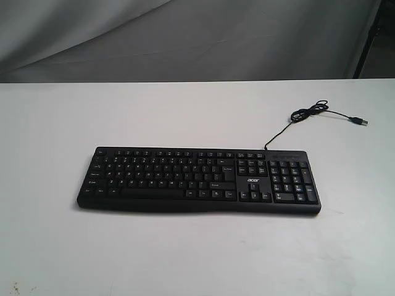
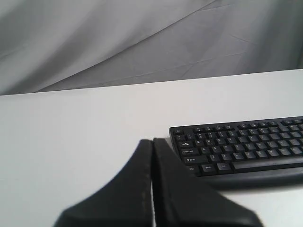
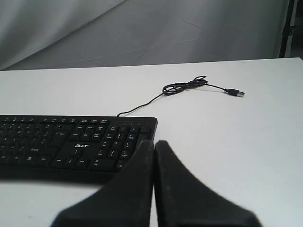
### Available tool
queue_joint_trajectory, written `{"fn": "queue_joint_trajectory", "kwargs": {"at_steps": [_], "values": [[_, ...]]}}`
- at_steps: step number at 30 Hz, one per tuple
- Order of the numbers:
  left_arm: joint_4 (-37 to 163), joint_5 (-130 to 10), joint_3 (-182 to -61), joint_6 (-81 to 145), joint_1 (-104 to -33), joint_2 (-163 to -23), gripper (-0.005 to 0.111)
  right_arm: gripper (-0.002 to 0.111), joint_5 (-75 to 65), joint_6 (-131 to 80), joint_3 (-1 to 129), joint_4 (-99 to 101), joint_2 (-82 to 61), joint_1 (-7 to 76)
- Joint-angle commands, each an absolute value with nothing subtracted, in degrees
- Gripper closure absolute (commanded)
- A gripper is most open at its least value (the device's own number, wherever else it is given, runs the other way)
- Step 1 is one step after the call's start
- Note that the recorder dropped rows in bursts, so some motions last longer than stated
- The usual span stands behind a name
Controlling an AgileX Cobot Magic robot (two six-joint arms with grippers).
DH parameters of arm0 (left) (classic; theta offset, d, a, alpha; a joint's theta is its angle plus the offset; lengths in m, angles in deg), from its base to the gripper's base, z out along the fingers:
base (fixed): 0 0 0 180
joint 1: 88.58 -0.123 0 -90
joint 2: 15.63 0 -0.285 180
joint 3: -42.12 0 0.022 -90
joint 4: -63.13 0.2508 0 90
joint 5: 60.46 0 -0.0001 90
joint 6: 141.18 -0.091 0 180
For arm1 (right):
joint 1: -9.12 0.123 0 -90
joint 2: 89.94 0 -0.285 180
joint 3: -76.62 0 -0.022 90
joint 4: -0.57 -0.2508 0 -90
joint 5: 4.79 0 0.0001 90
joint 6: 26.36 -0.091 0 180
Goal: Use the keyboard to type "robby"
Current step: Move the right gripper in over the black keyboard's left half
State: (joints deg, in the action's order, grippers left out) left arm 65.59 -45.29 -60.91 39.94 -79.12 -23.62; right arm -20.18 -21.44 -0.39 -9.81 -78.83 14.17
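Observation:
The black keyboard (image 1: pixel 199 180) with white legends and an "acer" logo lies flat in the middle of the white table (image 1: pixel 185 111). Neither gripper shows in the exterior view. In the left wrist view my left gripper (image 2: pixel 152 142) is shut with nothing held, short of the keyboard's (image 2: pixel 241 149) left end. In the right wrist view my right gripper (image 3: pixel 155 143) is shut and empty, near the number-pad corner of the keyboard (image 3: pixel 75 142).
The thin black USB cable (image 1: pixel 311 111) runs from the keyboard's back right, coils, and ends in a plug (image 1: pixel 361 121) on the table. The cable (image 3: pixel 184 86) also shows in the right wrist view. A grey cloth backdrop (image 1: pixel 185 37) hangs behind.

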Motion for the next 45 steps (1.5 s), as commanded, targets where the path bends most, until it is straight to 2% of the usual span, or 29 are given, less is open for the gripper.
{"fn": "queue_joint_trajectory", "kwargs": {"at_steps": [1, 12, 19, 23, 33, 37, 45], "values": [[65.9, -45.7, -60.7, 40.1, -78.8, -23.4, 0.107, 0.108, -20.4, -21.3, -0.6, -9.9, -79.0, 13.8], [65.9, -45.7, -60.7, 40.1, -78.8, -23.4, 0.107, 0.108, -20.5, -21.3, -0.6, -10.2, -79.0, 13.8], [65.9, -45.7, -60.7, 40.1, -78.8, -23.4, 0.107, 0.108, -20.9, -21.3, 0.1, -17.9, -78.7, 13.8], [65.9, -45.7, -60.7, 40.1, -78.8, -23.4, 0.107, 0.108, -22.8, -21.3, 7.0, -16.8, -74.3, 13.8], [65.9, -45.7, -60.7, 40.1, -78.8, -23.4, 0.107, 0.108, -29.2, -21.4, 31.4, -15.0, -46.1, 13.9], [65.9, -45.7, -60.7, 40.1, -78.8, -23.4, 0.107, 0.108, -34.0, -25.1, 36.4, -15.0, -37.3, 18.8], [65.9, -45.7, -60.7, 40.1, -78.8, -23.4, 0.107, 0.108, -36.3, -22.3, 45.9, -9.7, -15.7, 40.5]]}}
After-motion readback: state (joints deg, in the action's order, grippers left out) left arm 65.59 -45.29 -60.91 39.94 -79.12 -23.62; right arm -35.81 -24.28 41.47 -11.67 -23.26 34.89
